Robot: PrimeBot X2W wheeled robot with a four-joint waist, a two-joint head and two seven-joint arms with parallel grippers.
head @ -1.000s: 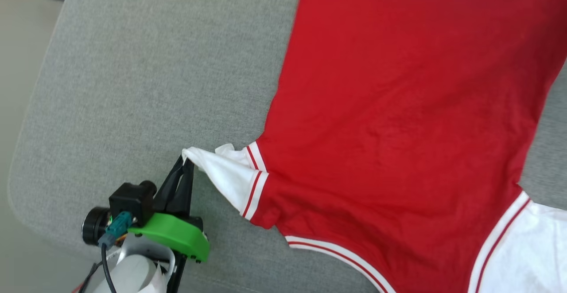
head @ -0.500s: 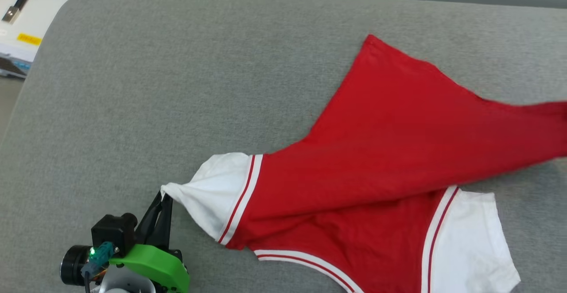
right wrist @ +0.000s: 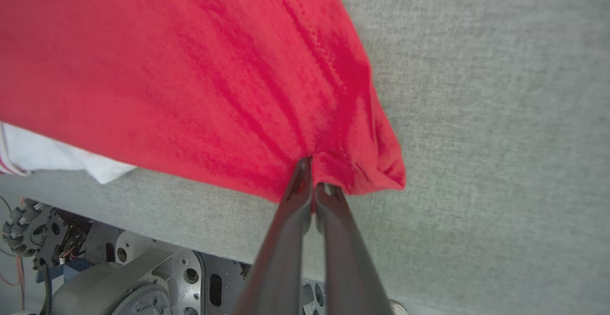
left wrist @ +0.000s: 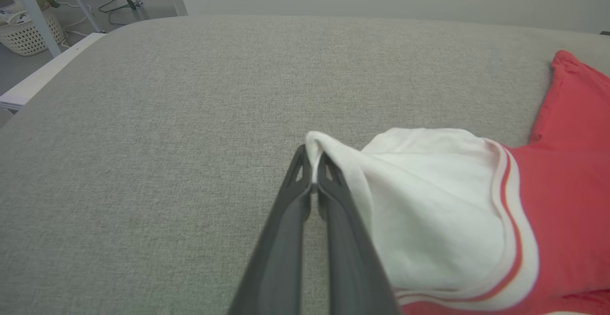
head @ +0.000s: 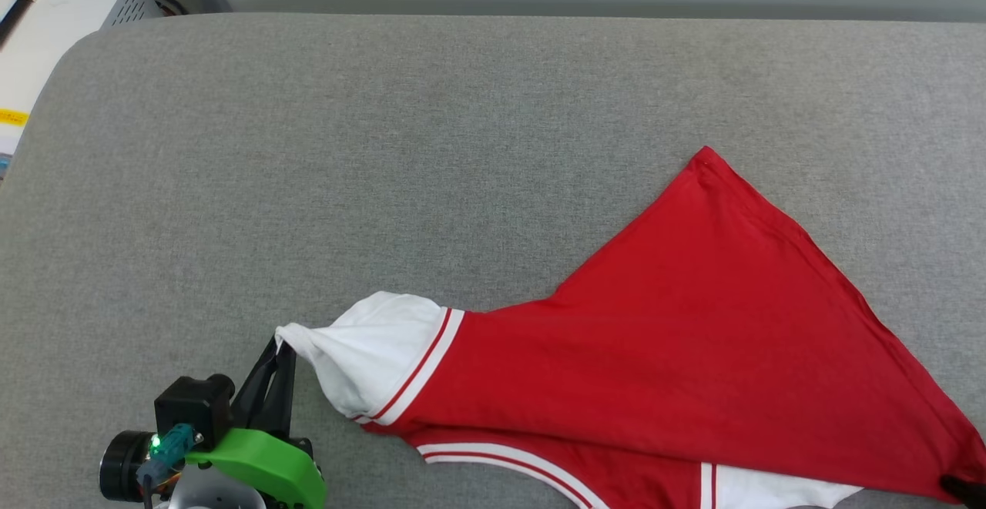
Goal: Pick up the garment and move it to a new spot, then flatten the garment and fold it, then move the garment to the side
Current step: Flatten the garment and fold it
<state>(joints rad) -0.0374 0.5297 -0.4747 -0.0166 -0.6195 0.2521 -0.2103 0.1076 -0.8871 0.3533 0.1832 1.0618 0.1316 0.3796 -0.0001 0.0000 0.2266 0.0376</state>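
Pinching the cuff edge of a white short sleeve (head: 370,355), our left gripper (head: 283,349) sits at the lower left of the head view, its two long dark fingers closed together on the fabric. In our left wrist view the fingertips (left wrist: 301,172) meet with a fold of white cloth caught between them, and the sleeve (left wrist: 429,210) bulges away to the right, ending in a red-and-white striped seam.

The garment, a red jersey-style T-shirt with white sleeves and striped trim (head: 693,339), lies on the broad grey fabric-covered padded surface (head: 385,147), in the lower right part of the head view, stretching from our left gripper to the right edge. Its red body forms a large triangle with one corner pointing up and away from us, and it lies over the second white sleeve (head: 770,493), which peeks out at the bottom edge.

Our right gripper (right wrist: 312,174) is clamped on a red corner of the shirt (right wrist: 190,67); in the right wrist view the cloth gathers into creases that run to the closed fingertips. In the head view a dark tip (head: 963,487) shows at that same lower right corner of the shirt.

Below the surface's edge in the right wrist view we see part of our grey wheeled base (right wrist: 119,277). A white box (head: 46,24) stands beyond the surface's far left corner, and a pale woven basket (left wrist: 24,34) sits on the floor.
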